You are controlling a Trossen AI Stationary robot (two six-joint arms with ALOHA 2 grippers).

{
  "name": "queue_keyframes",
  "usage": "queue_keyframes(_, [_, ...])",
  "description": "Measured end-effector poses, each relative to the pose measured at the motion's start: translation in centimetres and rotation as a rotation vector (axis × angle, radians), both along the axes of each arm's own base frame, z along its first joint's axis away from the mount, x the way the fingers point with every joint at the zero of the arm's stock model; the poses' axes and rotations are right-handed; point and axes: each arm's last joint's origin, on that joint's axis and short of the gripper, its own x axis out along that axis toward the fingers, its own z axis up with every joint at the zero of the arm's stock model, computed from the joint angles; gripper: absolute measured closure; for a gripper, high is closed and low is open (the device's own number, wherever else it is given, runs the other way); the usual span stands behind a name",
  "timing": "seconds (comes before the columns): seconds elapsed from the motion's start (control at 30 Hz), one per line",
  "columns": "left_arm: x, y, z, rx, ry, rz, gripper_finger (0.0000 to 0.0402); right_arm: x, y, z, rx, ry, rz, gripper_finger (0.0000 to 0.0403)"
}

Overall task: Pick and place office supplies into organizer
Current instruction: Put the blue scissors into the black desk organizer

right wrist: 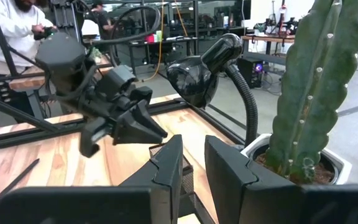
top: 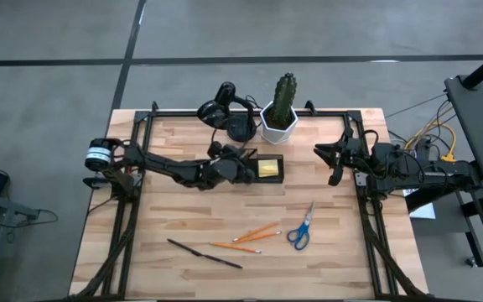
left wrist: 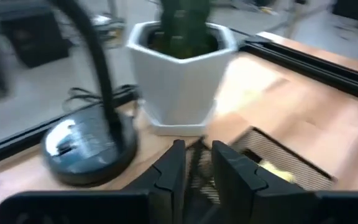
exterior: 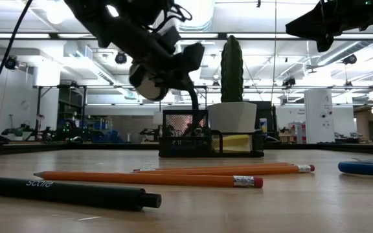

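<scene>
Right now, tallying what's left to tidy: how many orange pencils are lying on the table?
3. Two orange pencils lie angled beside the scissors; the third pencil lies just below them, nearer the dark pen. None seem hidden.

Even overhead light falls on the pale wooden worktop (top: 225, 210), with only soft, short shadows under the orange pencils (top: 254, 236). In the low view bright ceiling fixtures (exterior: 203, 8) glare and the near dark pen (exterior: 63, 192) looks soft. The left wrist view is smeared, probably by motion: the white pot (left wrist: 182, 74) and lamp base (left wrist: 89, 146) blur.
</scene>
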Motion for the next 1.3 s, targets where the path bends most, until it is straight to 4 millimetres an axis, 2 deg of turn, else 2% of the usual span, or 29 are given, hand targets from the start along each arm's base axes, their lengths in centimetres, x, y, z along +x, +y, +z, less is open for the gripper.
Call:
queue_keyframes(0.4, [0.7, -0.7, 3.3, -0.082, -0.075, -0.277, 0.0340, 0.0, 0.0, 0.0, -0.012, 0.004, 0.001, 0.0346])
queue_keyframes(0.57, [0.3, -1.0, 4.8, -0.131, -0.130, -0.385, 0.0340, 0.0, 0.0, 0.1, -0.009, -0.004, 0.002, 0.0346])
queue_keyframes(0.67, [-0.2, -1.0, 6.0, -0.200, -0.210, -0.385, 0.0340, 0.0, 0.0, 0.1, -0.008, -0.010, 0.009, 0.0346])
queue_keyframes(0.8, [-1.3, -1.3, 8.0, -0.246, -0.292, -0.429, 0.0340, 0.0, 0.1, 0.2, -0.002, -0.019, 0.013, 0.0346])
queue_keyframes(0.97, [-3.3, -2.1, 10.7, -0.199, -0.330, -0.509, 0.0351, 0.0, 0.1, 0.2, 0.048, -0.041, 0.011, 0.0346])
queue_keyframes(1.13, [-6.1, -2.5, 13.2, -0.107, -0.319, -0.534, 0.0395, 0.0, 0.1, 0.3, 0.187, -0.096, 0.006, 0.0346])
queue_keyframes(1.3, [-8.6, -2.4, 14.5, -0.095, -0.347, -0.528, 0.0394, 0.1, 0.2, 0.6, 0.287, -0.162, 0.072, 0.0346])
